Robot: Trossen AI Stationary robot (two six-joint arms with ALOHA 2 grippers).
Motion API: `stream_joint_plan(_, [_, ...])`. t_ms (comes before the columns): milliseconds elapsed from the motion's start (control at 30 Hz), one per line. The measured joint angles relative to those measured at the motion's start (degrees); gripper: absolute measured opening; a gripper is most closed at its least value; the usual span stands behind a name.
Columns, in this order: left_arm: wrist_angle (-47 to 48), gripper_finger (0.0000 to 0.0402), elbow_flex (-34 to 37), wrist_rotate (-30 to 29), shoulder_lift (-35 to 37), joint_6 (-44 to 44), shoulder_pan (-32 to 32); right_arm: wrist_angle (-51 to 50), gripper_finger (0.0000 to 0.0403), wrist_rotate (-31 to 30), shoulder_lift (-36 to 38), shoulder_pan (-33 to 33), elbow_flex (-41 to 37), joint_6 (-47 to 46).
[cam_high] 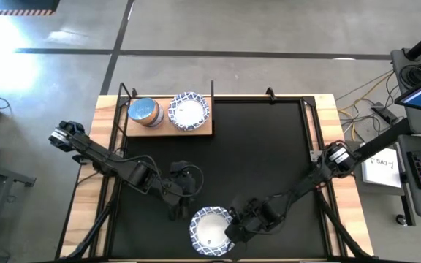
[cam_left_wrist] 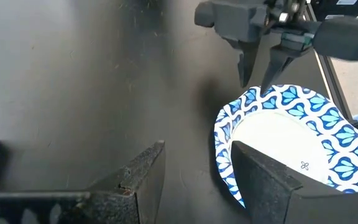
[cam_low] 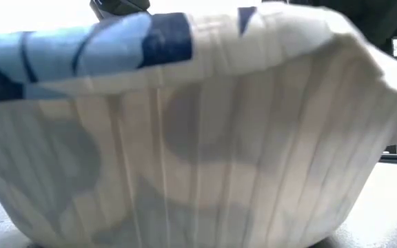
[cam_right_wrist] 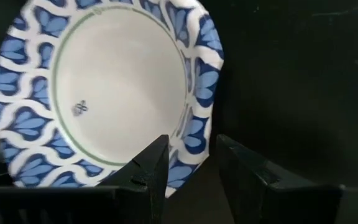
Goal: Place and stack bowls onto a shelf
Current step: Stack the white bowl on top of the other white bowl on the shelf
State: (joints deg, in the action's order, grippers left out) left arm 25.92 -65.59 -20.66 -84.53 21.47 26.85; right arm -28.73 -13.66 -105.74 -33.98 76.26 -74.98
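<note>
A white bowl with a blue patterned rim (cam_high: 212, 230) sits on the black mat near the table's near edge and fills the low view (cam_low: 185, 138). My right gripper (cam_high: 234, 232) (cam_right_wrist: 194, 165) is at the bowl's right rim, open around it. My left gripper (cam_high: 176, 208) (cam_left_wrist: 197, 168) is open just left of the bowl; whether it touches the rim cannot be told. At the far left, the light-wood shelf (cam_high: 168, 130) carries a blue-grey bowl (cam_high: 145, 112) and a second white, blue-rimmed bowl (cam_high: 188, 111), side by side on their bases. My right gripper straddles the bowl's right-hand rim (cam_right_wrist: 197, 140), one finger (cam_right_wrist: 151, 165) inside the bowl and the other finger (cam_right_wrist: 244, 171) outside. It comes from the table's right, slanting down. The bowl's base shows low at the mat, and its right side (cam_low: 364, 48) looks raised.
The black mat (cam_high: 269, 161) covers most of the table, with bare wood along the edges (cam_high: 327, 109). Thin black posts (cam_high: 212, 89) stand at the shelf's back. The shelf's right end (cam_high: 207, 130) has little room beside the two bowls. A keyboard and papers (cam_high: 386, 164) lie beyond the right edge.
</note>
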Motion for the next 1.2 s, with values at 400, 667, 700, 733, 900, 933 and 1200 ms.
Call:
stream_joint_plan(400, [0.93, 0.0166, 0.06, 0.04, 0.00, -0.85, 0.00, 5.47, 0.0123, 0.22, -3.90, 0.01, 0.01, 0.09])
stream_joint_plan(667, [1.00, 0.0166, 0.06, 0.04, 0.00, -1.31, 0.00, 8.93, 0.0118, 1.37, -7.14, 0.00, 0.29, 0.71])
stream_joint_plan(700, [1.00, 0.0166, 0.06, 0.04, 0.00, -1.33, 0.00, 9.13, 0.0115, 1.34, -7.47, 0.01, 0.47, 0.75])
stream_joint_plan(733, [1.06, 0.0166, 0.06, 0.04, 0.00, -1.31, 0.00, 9.25, 0.0110, 1.27, -7.51, -0.01, 0.51, 0.88])
stream_joint_plan(900, [1.15, 0.0166, 0.06, 0.04, 0.00, -1.46, 0.01, 10.74, 0.0074, 1.72, -7.03, 0.01, 0.49, 3.22])
stream_joint_plan(933, [1.13, 0.0166, 0.06, 0.04, 0.00, -1.46, 0.00, 10.76, 0.0065, 1.72, -6.71, 0.01, 0.49, 3.60])
stream_joint_plan(1200, [1.24, 0.0166, 0.06, 0.19, 0.00, -1.46, 0.00, 10.36, 0.0011, 2.61, -5.04, 0.23, 0.49, 7.07])
